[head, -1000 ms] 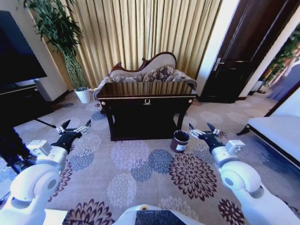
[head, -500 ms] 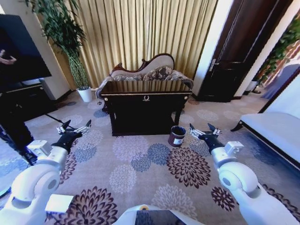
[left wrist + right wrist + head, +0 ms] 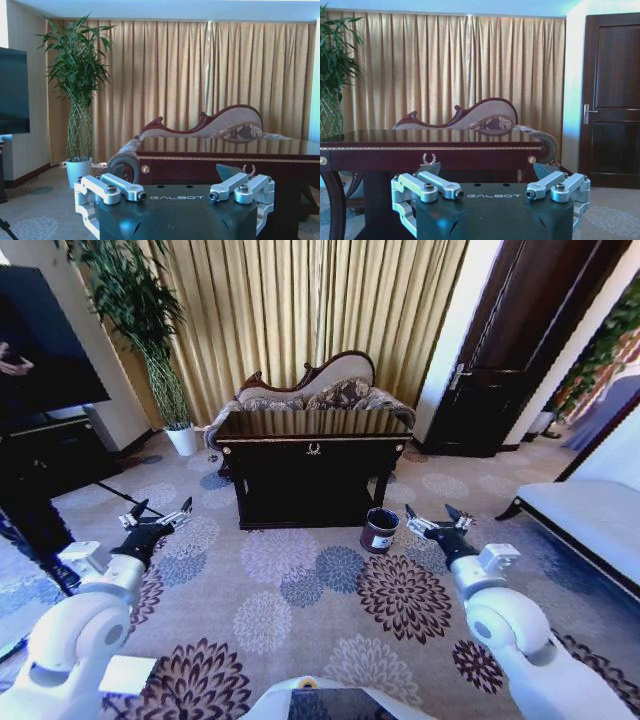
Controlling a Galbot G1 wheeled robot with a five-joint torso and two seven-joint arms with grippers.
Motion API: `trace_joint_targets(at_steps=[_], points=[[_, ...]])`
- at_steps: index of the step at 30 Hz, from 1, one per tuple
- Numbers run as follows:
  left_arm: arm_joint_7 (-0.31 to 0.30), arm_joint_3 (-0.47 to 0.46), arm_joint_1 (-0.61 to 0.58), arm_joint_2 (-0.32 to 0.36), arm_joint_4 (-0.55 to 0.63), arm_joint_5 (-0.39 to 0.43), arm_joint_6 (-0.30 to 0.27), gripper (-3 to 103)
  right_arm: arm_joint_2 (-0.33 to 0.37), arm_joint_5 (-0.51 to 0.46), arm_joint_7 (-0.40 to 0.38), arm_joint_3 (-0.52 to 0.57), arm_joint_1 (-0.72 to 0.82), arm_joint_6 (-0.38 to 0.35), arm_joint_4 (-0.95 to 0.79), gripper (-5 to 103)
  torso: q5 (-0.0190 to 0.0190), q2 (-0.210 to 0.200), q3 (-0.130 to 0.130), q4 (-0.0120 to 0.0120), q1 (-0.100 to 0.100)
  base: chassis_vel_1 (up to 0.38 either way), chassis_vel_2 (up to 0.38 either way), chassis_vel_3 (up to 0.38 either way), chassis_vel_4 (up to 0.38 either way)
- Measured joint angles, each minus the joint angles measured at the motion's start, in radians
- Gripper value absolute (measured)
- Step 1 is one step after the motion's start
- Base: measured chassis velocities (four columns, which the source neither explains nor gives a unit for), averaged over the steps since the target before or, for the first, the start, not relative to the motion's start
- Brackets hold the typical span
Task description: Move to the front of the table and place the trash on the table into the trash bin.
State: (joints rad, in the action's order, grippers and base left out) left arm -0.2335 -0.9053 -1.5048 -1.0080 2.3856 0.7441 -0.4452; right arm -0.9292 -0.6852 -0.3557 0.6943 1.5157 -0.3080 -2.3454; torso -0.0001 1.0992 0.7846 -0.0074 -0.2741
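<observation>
The robot faces the desk (image 3: pixel 313 453) from across the patterned carpet (image 3: pixel 300 590), with open floor between them. The desk is dark and glossy, gold emblem on its front, standing square ahead with the curved sofa (image 3: pixel 318 388) right behind it and the gold curtain (image 3: pixel 300 310) beyond. Its top reflects the curtain, and from this angle I cannot make out any trash on it.

The trash bin (image 3: pixel 379 529) sits on the carpet just off the desk's front right corner, a small dark bucket with a white label facing us. It stands upright, near the desk leg but not touching it.

The left end effector (image 3: pixel 157 519) hangs out over the carpet on the left, well short of the desk, fingers spread and holding nothing. In the left wrist view the left end effector (image 3: pixel 175 172) is likewise released, both metal fingers (image 3: pixel 120 187) splayed apart, with the desk edge (image 3: pixel 225 160) and a potted plant (image 3: pixel 150 340) ahead.

The right end effector (image 3: pixel 438 521) hovers just beside the bin, to its right, also spread wide and empty. From its own wrist camera the right end effector (image 3: pixel 490 175) is released too, the desk (image 3: pixel 430 145) ahead and a dark door (image 3: pixel 612 95) off to the side.
</observation>
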Motion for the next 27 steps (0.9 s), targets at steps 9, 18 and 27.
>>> trace_joint_targets(at_steps=[9,18,27], points=[[0.001,0.006,-0.002,0.005,0.004,0.002,0.008,100,0.001,-0.016,0.000,0.000,-0.005,-0.007,-0.021,100,-0.0001,0.000,0.000,0.0001,0.000,0.000,0.000,0.000,0.000],[0.003,0.009,0.001,0.019,0.003,0.017,0.016,100,0.006,-0.032,0.000,0.010,-0.004,-0.014,-0.049,100,-0.0001,0.000,0.000,0.0000,0.000,0.000,0.000,0.000,0.000],[0.036,-0.004,0.006,0.039,0.003,0.038,0.016,100,0.012,-0.039,0.028,0.026,0.007,-0.024,-0.060,100,-0.0001,0.000,0.000,0.0001,0.000,0.000,0.000,0.000,0.000]])
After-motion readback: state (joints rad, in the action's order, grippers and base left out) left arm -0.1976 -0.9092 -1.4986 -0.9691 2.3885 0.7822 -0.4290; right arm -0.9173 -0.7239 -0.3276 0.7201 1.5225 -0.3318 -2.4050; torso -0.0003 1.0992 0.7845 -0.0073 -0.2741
